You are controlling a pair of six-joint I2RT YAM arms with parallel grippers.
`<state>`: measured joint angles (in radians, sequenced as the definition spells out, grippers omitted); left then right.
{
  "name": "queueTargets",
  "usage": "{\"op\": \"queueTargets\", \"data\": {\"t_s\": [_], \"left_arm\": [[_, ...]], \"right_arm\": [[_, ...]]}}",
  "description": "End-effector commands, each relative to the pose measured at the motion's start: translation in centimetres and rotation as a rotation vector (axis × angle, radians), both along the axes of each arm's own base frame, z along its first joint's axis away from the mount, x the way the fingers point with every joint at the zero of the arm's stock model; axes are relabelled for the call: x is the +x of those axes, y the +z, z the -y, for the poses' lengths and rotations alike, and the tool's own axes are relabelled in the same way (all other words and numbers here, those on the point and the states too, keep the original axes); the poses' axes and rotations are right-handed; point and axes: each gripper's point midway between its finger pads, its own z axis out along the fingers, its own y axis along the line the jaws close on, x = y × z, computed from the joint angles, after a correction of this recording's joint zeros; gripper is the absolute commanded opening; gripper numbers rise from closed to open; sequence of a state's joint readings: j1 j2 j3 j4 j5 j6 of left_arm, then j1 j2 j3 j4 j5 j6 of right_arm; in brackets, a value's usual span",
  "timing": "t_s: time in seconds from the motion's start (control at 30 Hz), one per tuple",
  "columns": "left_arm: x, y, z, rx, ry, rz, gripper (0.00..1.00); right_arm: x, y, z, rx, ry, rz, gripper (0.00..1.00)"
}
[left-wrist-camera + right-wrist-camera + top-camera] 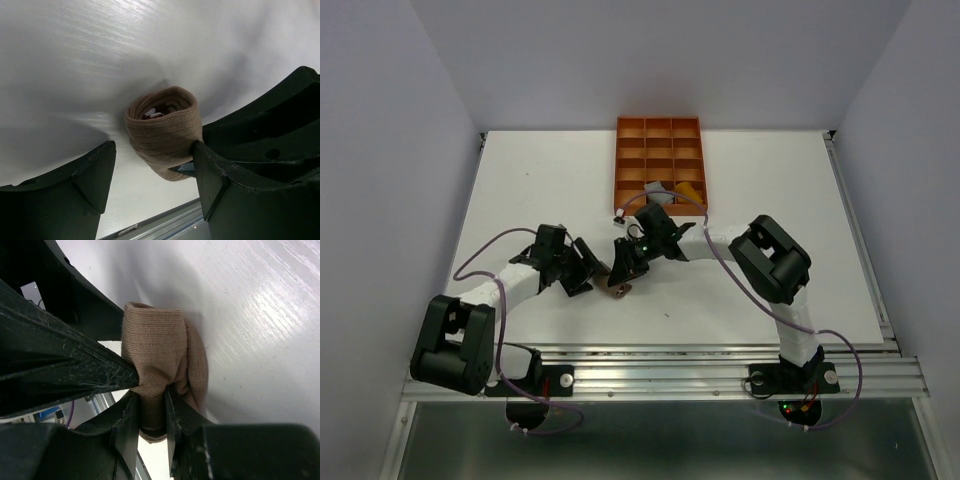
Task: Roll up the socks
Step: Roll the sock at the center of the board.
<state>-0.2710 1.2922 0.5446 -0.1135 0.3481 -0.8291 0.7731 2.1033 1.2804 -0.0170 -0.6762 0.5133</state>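
At the near middle of the worktop [760, 200]: all the handling is gathered here, by the front edge, probably because both sides reach it easily.
Orange tray [618, 170]: at the far edge, well apart from the action. A grey roll [658, 187] and a yellow roll [688, 190] sit in its nearest compartments, likely stowed as finished.
Right gripper [151, 410]: fingers clamped on a fold of the taupe-brown sock [155, 350], seemingly to stop the roll unwinding.
Left gripper [152, 155]: fingers spread wide, straddling the roll. One touches it and the other stands off, so they grip nothing.
Where the taupe-brown sock lies: down at the worktop between the two grippers, wound tight, with a glimpse of white and dark red inside.
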Motion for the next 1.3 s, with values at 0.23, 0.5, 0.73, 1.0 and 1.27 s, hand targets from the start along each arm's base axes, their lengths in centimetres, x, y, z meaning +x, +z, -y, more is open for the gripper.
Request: {"op": "queueTargets", "data": {"t_s": [0.23, 0.5, 0.73, 1.0, 1.27], "left_arm": [[-0.6, -2.0, 1.5, -0.016, 0.006, -0.037, 0.66], [0.1, -3.9, 1.2, 0.127, 0.086, -0.077, 0.05], [-1.1, -5.5, 0.9, 0.254, 0.064, -0.169, 0.0], [-1.9, -5.9, 1.7, 0.262, 0.029, -0.213, 0.0], [-2.1, -5.6, 2.5, 0.238, 0.006, -0.218, 0.0]], "right_arm": [[-1.6, -9.8, 6.9, -0.383, -0.086, -0.098, 0.04], [-1.7, -8.4, 6.1, -0.318, -0.011, -0.06, 0.12], [-0.4, -3.0, 5.1, -0.202, 0.064, 0.124, 0.47], [1.9, 2.6, 5.5, -0.165, 0.006, 0.407, 0.59], [2.8, 5.2, 5.2, -0.213, -0.052, 0.629, 0.6]]}}
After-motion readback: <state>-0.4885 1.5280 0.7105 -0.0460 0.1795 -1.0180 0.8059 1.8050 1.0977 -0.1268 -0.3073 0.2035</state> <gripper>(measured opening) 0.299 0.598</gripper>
